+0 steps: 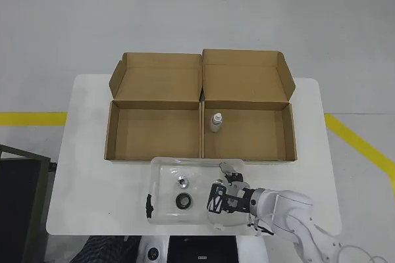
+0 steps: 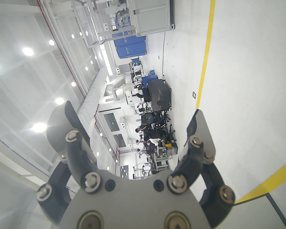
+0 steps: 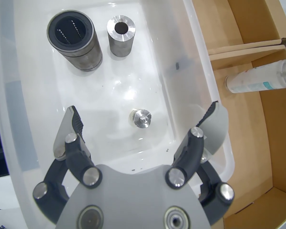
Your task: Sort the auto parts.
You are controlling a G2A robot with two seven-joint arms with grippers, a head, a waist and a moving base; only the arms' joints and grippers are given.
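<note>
Stud near bin wall, under right hand

We log the right arm entering from 5 o'clock in the top view. Its wrist is bent so the right gripper points toward 9 o'clock, jaws spread wide. The left gripper is likewise spread wide.

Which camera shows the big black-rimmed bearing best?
Right wrist view: the bearing stands close, bore and side plain. In the top view it is a small dark ring; left wrist view faces the hall.
</note>
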